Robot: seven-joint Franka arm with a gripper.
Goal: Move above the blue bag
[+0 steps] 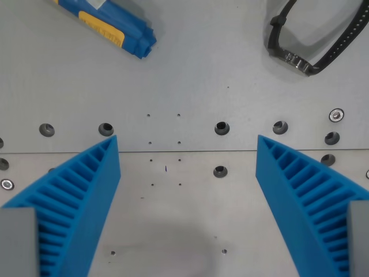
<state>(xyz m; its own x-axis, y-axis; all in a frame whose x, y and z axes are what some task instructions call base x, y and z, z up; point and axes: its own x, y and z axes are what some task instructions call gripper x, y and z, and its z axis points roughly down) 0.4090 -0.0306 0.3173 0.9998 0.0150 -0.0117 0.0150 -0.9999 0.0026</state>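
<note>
The gripper [187, 158] stands wide apart, empty. The blue bag [109, 23] looks firm and straight-edged; grasp across its narrow middle.

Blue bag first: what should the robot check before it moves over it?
1. Blue bag in view: ok, at the wrist view's top left, partly cut off.
2. Gripper open and empty: ok.
3. Gripper over the bag: not ok, only bare table lies between the fingers.
4. Way to the bag free: ok.
5. Watch apart from the bag: ok, top right.
6. Height above the bag: cannot tell.
</note>
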